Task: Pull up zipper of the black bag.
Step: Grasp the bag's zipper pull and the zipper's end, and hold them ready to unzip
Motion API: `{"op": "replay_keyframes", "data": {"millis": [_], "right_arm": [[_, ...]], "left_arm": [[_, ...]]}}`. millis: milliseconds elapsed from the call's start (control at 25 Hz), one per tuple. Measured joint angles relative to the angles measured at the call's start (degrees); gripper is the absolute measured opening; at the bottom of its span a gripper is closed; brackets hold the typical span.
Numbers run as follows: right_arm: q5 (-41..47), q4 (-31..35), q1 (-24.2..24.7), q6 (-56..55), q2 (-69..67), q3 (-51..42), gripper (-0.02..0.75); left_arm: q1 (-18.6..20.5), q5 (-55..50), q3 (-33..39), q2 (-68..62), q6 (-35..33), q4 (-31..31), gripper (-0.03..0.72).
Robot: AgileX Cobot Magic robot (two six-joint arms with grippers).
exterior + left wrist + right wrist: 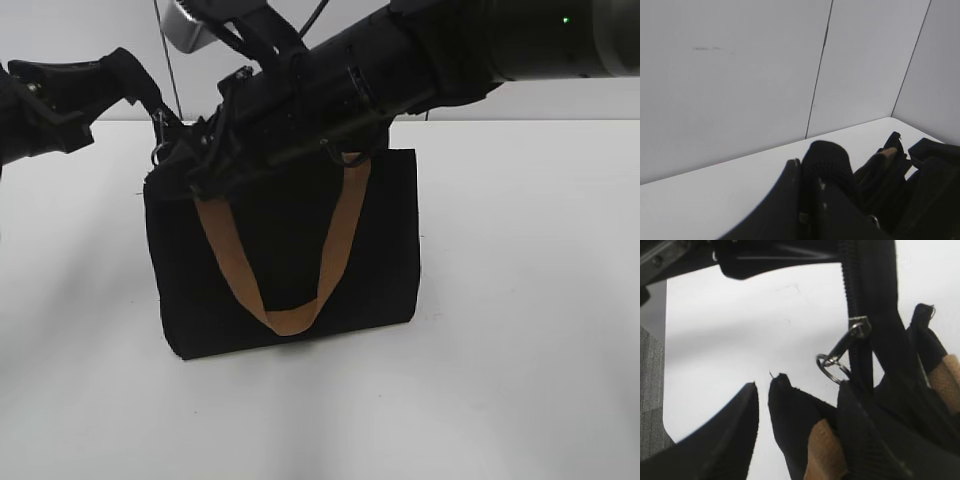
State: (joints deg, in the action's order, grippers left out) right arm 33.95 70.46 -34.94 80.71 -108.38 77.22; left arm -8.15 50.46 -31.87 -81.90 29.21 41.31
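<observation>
item: bag [285, 250], black, upright on the white bench [520, 300], tan handle [285, 320] hanging down its front.

item: zipper [842, 352], silver pull with ring, sitting on the zip line near the bag's left top corner; in the exterior view it glints at [160, 135].

item: my left gripper [140, 90], at that left corner, apparently pinching a black fabric end; its own view shows black cloth between the fingers [795, 200], so i judge it closed on the bag's edge.

item: my right gripper [762, 395], reaching across the bag top; fingertips fairly wide open, the bag's black cloth between them. the pull hangs just beside it, not gripped.

progress: bag steadied, pull not yet taken; the whole run of the zip looks still to do.

views: only the right wrist view shows ring and teeth clearly; the exterior view alone shows the whole bag; the left wrist view shows mostly wall.
</observation>
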Motion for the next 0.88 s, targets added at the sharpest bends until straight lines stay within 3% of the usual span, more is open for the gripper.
{"op": "replay_keyframes", "data": {"millis": [440, 880], "right_arm": [[-1.3, -2.7, 0.0, -1.6, 0.0, 0.0, 0.400], [-1.6, -1.3, 0.0, -1.8, -0.7, 0.0, 0.400]], "left_arm": [[0.0, 0.1, 0.0, 0.0, 0.1, 0.1, 0.008], [0.0, 0.1, 0.0, 0.0, 0.1, 0.2, 0.008]]}}
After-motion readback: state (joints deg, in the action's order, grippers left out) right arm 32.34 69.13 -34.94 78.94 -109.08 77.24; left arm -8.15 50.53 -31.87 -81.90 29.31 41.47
